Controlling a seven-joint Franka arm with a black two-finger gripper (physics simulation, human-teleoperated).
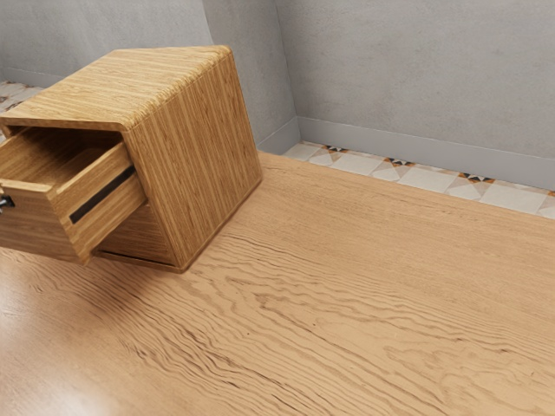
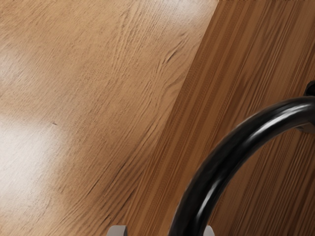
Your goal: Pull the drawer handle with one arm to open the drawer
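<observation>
Pulled partway out of 1 striped-oak cabinet on 1 wood-grain table: 1 drawer in the same pale oak, its open box interior in view and 1 dark slot along its side; opening toward the exterior view's left, long axis running from the cabinet mouth out toward that left edge; on its striped front panel, 1 glossy black drawer handle, a curved bar arching off the wood; 1 gripper close up against that handle, just over the drawer front; impossible to tell how wide it stands or whether it has hold of anything; behind, 2 grey walls meeting at a corner and 1 strip of patterned floor tile.
</observation>
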